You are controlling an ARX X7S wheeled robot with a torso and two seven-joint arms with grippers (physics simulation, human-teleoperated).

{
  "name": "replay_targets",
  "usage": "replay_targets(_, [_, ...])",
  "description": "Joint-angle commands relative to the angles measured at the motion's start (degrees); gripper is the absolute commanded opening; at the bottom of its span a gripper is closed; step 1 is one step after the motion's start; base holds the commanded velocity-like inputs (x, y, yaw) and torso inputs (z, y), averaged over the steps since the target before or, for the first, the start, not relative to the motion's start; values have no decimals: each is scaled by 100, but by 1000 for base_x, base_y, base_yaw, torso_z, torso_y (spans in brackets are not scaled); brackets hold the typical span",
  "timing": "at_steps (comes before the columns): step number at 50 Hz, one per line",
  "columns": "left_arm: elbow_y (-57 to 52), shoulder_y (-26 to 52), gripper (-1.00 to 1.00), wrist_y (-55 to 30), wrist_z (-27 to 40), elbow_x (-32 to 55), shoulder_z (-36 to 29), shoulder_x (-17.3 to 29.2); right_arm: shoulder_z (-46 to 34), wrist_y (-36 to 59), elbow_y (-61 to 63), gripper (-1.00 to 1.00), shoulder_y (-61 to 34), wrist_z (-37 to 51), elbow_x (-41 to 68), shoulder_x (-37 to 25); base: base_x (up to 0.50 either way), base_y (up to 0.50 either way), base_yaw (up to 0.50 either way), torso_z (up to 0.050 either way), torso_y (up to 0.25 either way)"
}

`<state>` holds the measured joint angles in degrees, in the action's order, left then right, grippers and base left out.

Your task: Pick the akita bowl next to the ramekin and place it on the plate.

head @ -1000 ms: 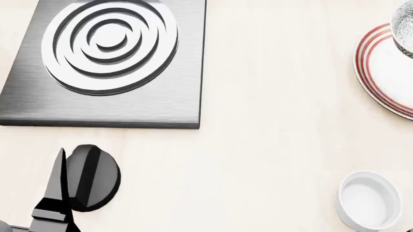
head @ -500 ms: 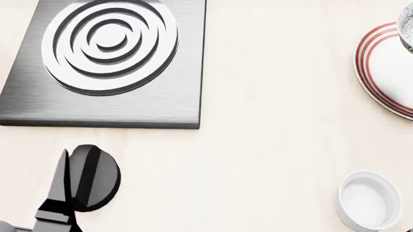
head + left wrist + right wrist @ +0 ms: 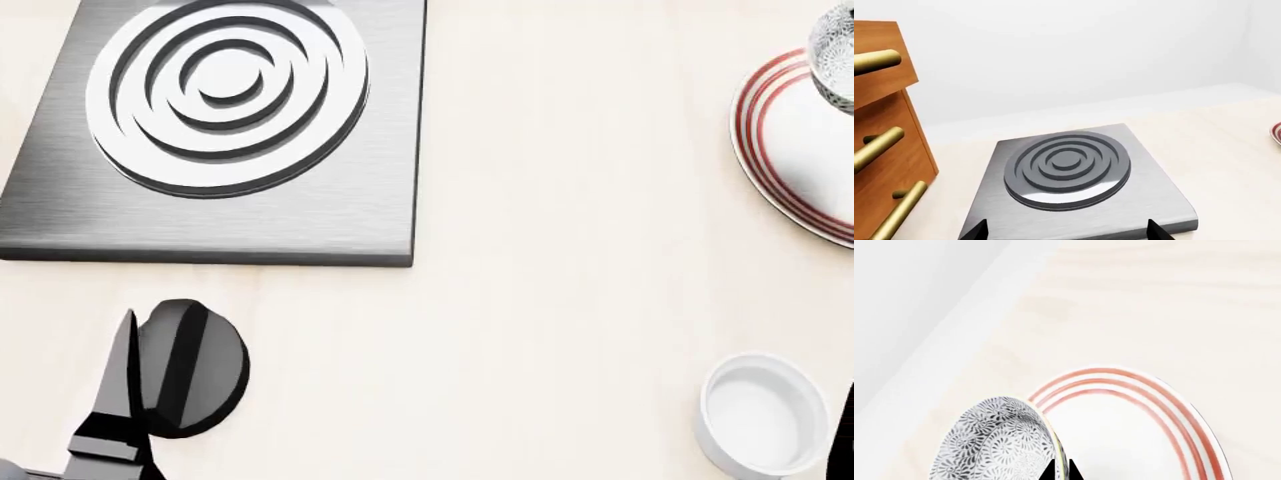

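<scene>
1. Right end effector [image 3: 1061, 471]: pinching the rim of the akita bowl [image 3: 997, 442], one dark fingertip on each side of the wall, seen at the frame's edge in the right wrist view.
2. Akita bowl: tilted on its side in that grip, patterned outside facing the camera, hanging over the edge of the plate [image 3: 1134, 425]; touching the plate or just clear of it, impossible to tell.
3. In the head view, only a sliver of the bowl [image 3: 838, 60] visible at the far right, above the red-ringed plate [image 3: 787, 150].
4. Ramekin [image 3: 761, 412]: alone on the bench [image 3: 561, 300], nearer the robot, well apart from the plate.
5. Left end effector [image 3: 127, 400]: idle near the stove plate [image 3: 227, 120]; two tips wide apart in the left wrist view, nothing between them, so open.
6. Handling, as a judgement: likely glazed ceramic, stiff, smooth, prone to slip or swing in a rim pinch, and chippable against the plate.
7. Best hold: across the rim wall, as now; narrow foot likely tippy if set down tilted, so level first, then lower gently onto the plate's flat centre before releasing.
</scene>
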<state>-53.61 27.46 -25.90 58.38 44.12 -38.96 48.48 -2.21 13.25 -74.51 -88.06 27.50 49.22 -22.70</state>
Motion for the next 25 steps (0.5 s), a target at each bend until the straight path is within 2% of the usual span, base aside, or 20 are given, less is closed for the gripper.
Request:
replay_targets(1, [-41, -21, 100, 32, -112, 31, 176, -30, 741, 49, -43, -100, -59, -259, -841, 206, 0, 0, 0, 0, 0])
replay_targets(25, [-185, 37, 100, -27, 2, 125, 204, 81, 3087, 182, -45, -100, 161, -535, -3240, 400, 0, 0, 0, 0, 0])
